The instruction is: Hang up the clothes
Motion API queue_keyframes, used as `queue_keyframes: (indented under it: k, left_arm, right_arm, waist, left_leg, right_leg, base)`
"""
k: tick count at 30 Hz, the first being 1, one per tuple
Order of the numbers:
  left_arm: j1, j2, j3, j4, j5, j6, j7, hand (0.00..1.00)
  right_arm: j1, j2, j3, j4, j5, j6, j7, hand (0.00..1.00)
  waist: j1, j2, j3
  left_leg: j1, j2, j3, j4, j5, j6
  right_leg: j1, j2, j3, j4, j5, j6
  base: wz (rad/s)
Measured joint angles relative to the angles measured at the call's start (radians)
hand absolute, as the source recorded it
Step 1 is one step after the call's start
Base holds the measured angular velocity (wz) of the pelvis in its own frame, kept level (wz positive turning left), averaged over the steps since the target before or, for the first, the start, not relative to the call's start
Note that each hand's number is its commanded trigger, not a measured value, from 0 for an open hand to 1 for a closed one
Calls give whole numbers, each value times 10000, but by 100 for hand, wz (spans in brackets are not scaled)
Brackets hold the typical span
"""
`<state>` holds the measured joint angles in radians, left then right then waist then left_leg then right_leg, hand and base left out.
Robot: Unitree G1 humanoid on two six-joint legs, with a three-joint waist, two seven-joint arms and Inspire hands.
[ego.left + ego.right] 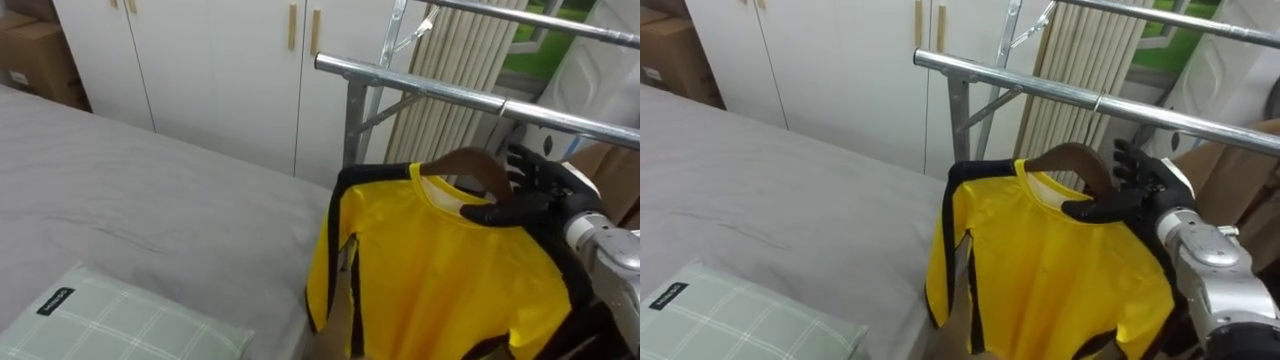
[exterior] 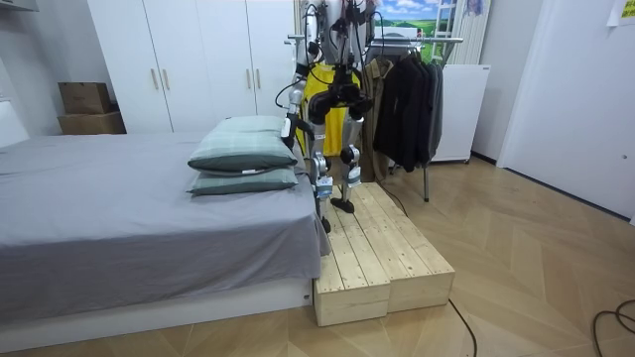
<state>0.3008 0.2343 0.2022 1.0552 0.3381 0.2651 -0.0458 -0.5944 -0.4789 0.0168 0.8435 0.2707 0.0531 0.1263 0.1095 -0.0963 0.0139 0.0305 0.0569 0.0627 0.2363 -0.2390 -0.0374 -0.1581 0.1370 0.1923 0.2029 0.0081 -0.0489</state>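
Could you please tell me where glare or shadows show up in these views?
Left eye view: bright streaks glare along the rack's metal rail; the right hand on the wooden hanger looks dark against the yellow shirt. Room view: shadow under the bed.

A bedroom: grey bed (image 2: 119,208), white wardrobe (image 2: 189,59), clothes rack (image 1: 450,92).

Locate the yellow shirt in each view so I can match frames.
Left eye view: yellow shirt at lower right, on a wooden hanger held by the right hand.
Right eye view: yellow shirt at lower centre-right.
Room view: yellow shirt at top centre, beside the robot's torso.
Shared landmark: green pillow.
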Motion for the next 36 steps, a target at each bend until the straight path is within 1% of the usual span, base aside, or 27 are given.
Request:
queue_keyframes:
  k: [3,7,10,12,15,19,21,25,27,33,36]
  left_arm:
    - [5,9,27,2,2,1,-2,0]
    - [11,8,111,36,7,1,-14,0]
    - [14,8,145,206,11,1,-19,0]
    - [16,7,189,284,10,2,-19,0]
    - [18,3,225,364,6,3,-26,0]
    - [17,3,255,447,1,2,-26,0]
    - [18,3,287,485,1,2,-26,0]
    - [17,3,292,500,2,2,-26,0]
    - [18,3,287,500,1,2,-26,0]
    - [22,2,291,531,4,2,-45,0]
    - [22,2,288,609,4,2,-58,0]
  right_arm:
    - [283,-1,-33,-3,-7,-110,-140,0]
    - [526,-1,-193,-1,0,-110,-164,0]
    - [609,-1,-461,94,89,-169,-206,0]
    - [924,-1,-746,117,90,-220,-341,0]
    - [1189,-1,-910,189,91,-219,-480,0]
    - [1290,-1,-1164,187,91,-220,-526,0]
    - [1291,-2,-1280,188,91,-220,-667,0]
    - [1339,-1,-1282,188,91,-224,-807,0]
    - [1568,-2,-1331,187,100,-319,-880,0]
    - [2366,-1,-1639,186,110,-319,-1004,0]
    - [2438,0,-1646,188,401,-319,-1011,0]
  waist:
    - [-44,-4,-1]
    - [-125,-5,0]
    - [-256,12,9]
    - [-274,21,16]
    - [-343,26,20]
    - [-508,25,19]
    - [-535,25,19]
    - [-547,36,21]
    - [-551,37,20]
    - [-605,56,21]
    - [-708,92,13]
  left_leg:
    - [2,0,-7,-5,-4,-7]
    - [4,-1,-5,-21,-2,-8]
    - [116,0,16,-59,5,-1]
    - [209,-1,26,-128,4,3]
    - [221,-7,64,-141,-4,11]
    - [156,-12,74,-139,-14,37]
    - [150,-12,94,-146,-17,43]
    - [145,-12,94,-144,-18,42]
    - [146,-11,91,-143,-25,42]
    - [136,-18,92,-129,-30,49]
    - [126,-25,92,-117,-30,49]
  right_leg:
    - [0,3,1,-4,-12,1]
    - [-3,18,54,-18,-12,2]
    - [86,64,201,-55,-4,13]
    - [200,75,245,-152,11,32]
    - [202,68,253,-161,19,45]
    - [147,70,274,-169,20,49]
    - [127,95,335,-167,21,51]
    - [116,95,322,-168,26,53]
    - [123,72,254,-173,25,55]
    - [123,62,262,-178,24,57]
    - [114,76,335,-174,32,66]
  base:
    - [1]
    - [0]
    - [-5]
    - [-5]
    - [-3]
    - [0]
    - [-5]
    - [0]
    - [0]
    - [0]
    - [0]
